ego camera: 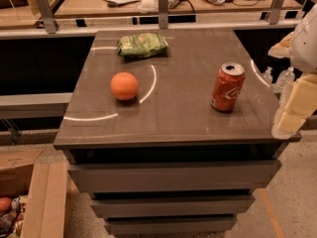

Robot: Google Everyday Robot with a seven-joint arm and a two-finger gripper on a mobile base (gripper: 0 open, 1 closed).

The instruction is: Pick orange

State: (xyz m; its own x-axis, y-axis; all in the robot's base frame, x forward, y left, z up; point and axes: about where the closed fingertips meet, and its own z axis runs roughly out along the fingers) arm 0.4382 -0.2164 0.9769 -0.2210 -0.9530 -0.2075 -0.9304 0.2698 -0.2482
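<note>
Your jaws hang at the bench's (188, 83) right edge, fully open, well apart from the orange (124, 86)

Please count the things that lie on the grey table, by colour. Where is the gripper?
Orange: 1 (the orange)
Red: 1 (the soda can)
Green: 1 (the snack bag)
Total: 3 on the table
The gripper is at the table's right edge, far from the orange.
</note>
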